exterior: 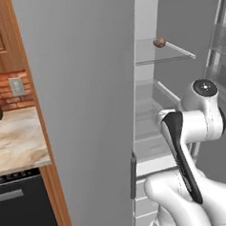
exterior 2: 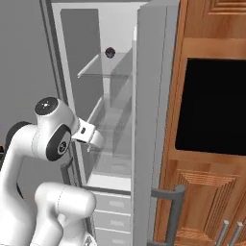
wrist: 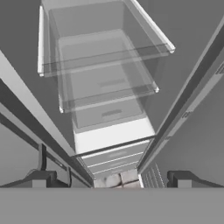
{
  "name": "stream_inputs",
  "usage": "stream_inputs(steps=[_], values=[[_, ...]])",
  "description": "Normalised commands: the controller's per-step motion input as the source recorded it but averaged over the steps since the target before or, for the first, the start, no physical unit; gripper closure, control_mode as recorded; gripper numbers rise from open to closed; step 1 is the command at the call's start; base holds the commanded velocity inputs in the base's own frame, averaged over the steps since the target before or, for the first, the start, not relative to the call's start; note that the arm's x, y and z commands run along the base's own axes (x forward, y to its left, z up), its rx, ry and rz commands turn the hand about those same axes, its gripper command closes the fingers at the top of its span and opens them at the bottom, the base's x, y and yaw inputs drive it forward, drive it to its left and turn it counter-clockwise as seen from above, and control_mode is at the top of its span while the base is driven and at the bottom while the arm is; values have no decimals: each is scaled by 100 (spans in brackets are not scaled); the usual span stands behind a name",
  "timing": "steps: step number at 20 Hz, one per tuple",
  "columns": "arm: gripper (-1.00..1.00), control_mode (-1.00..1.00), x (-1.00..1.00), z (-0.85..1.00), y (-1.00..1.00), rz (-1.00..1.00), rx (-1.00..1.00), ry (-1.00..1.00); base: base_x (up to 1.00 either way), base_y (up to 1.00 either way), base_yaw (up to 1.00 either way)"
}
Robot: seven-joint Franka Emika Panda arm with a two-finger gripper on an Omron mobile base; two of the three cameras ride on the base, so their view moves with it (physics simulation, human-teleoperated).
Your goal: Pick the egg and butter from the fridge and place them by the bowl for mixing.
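Egg (exterior: pixel 159 42) sits small and brown on the upper glass shelf (exterior: pixel 166 58) of the open fridge (exterior: pixel 84 88), near that shelf's far end, with nothing touching it. A thin pale stick running off to the egg's right in the left base view may be the butter or just the shelf's bright edge; I cannot tell which. Lower clear shelves and white drawers lie beneath. The gripper (wrist: pixel 111 179) points into the fridge's lower part, well below the egg, its jaws spread wide and holding nothing.

Judging from here, the reach upward is the risk: the hand must clear the glass shelf's front edge and stay inside the narrow opening between the doors, and a knock on the shelf could roll the egg off.

The left base view shows a marble bench (exterior: pixel 14 141) and brick wall left of the fridge. The right base view shows wooden cabinets (exterior 2: pixel 211 192) and a black panel (exterior 2: pixel 211 105) to its right. The hand view shows both dark finger tips, which the arm hides elsewhere.
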Motion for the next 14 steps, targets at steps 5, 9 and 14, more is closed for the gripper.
stream_inputs(steps=[5, 9, 14], values=[[-100, 100, 0, 0, 0, 0, 0, 0, 27, -34, 23], [-100, 100, 0, 0, 0, 0, 0, 0, 38, -33, 12], [-100, 100, 0, 0, 0, 0, 0, 0, 40, -18, 1]])
